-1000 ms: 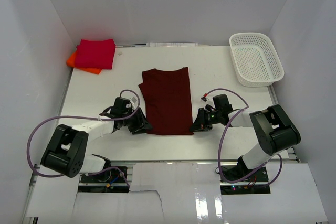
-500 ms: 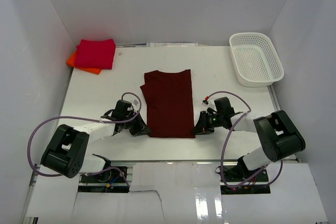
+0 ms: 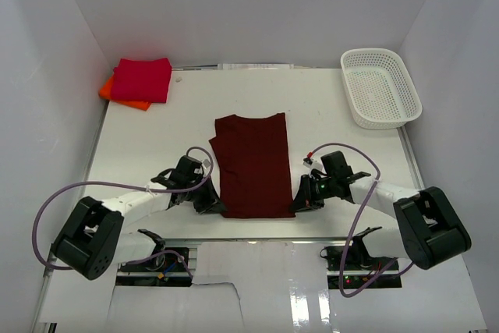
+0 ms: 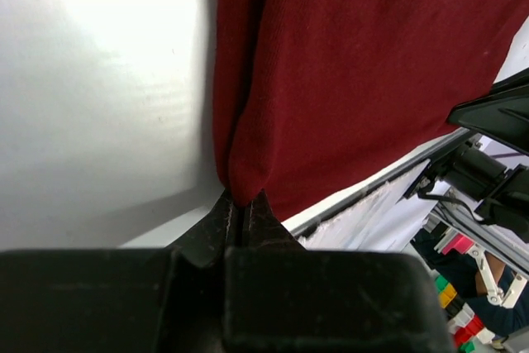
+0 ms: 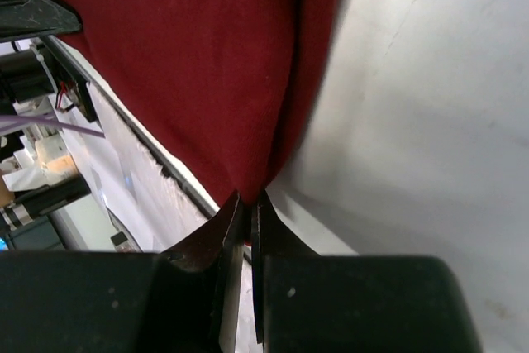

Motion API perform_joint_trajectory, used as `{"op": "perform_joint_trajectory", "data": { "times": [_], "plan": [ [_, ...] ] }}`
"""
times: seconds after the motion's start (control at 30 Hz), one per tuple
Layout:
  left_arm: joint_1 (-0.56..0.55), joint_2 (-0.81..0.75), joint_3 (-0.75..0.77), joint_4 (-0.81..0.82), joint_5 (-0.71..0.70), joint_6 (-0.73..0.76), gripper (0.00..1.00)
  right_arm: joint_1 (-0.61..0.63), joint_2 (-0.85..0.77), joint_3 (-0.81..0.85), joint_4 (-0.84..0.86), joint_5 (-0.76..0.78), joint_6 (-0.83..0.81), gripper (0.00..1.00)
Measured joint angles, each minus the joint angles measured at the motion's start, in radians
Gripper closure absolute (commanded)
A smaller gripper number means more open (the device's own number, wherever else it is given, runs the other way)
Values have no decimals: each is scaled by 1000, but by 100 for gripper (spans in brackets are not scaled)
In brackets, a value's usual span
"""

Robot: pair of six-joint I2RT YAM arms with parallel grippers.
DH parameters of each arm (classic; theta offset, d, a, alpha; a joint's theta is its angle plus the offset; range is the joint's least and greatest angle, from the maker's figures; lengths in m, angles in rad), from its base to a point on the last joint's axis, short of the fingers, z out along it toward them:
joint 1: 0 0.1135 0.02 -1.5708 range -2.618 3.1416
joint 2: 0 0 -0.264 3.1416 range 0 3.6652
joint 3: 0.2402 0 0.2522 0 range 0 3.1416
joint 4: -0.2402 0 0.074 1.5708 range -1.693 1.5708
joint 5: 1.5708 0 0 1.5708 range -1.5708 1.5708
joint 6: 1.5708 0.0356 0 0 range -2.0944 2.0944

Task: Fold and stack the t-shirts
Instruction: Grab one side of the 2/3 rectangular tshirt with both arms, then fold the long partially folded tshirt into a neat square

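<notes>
Top view, shirt: the maroon t-shirt point(image 3: 251, 163) lies as a long strip mid-table point(image 3: 140, 146), hem near the front edge; the crimson t-shirt point(image 3: 142, 78) lies on the orange t-shirt point(image 3: 109, 89), far left.
Top view, room: bare surface beyond the collar; basket point(image 3: 380, 87) well apart.
Left wrist, grip: left gripper point(image 4: 241, 204) pinched on the hem corner.
Right wrist, grip: right gripper point(image 5: 246, 204) pinched on the other corner.
Advice: I'd lift both corners level, together, away from the edge.

Reaches left arm point(image 3: 132, 200) and right arm point(image 3: 382, 191) low and forward from the bases, wrists turned inward toward each other. Pinches the near left corner of the maroon t-shirt point(image 3: 253, 165) with the left gripper point(image 3: 212, 207), jaws pressed together; clamps the near right corner likewise with the right gripper point(image 3: 299, 204).
</notes>
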Motion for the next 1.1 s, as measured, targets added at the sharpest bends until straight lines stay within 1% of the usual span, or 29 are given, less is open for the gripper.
{"op": "perform_joint_trajectory", "data": {
  "times": [0.17,0.33,0.53,0.73,0.93,1.1],
  "plan": [
    [-24,-63,22,-90,-3,-19,100,18,-100,0,-95,0,-5,92],
    [-26,-79,92,-172,-18,-22,100,23,-156,18,-176,1,-14,92],
    [-26,-79,194,-240,-43,-21,100,23,-154,157,-307,11,-47,92],
    [-11,-57,320,-291,-58,-4,100,23,-117,328,-383,18,-82,92],
    [82,-13,409,-328,-45,40,100,14,-43,439,-415,19,-107,92],
    [142,66,524,-345,-39,83,100,-2,44,562,-438,19,-129,92]
  ]
}}
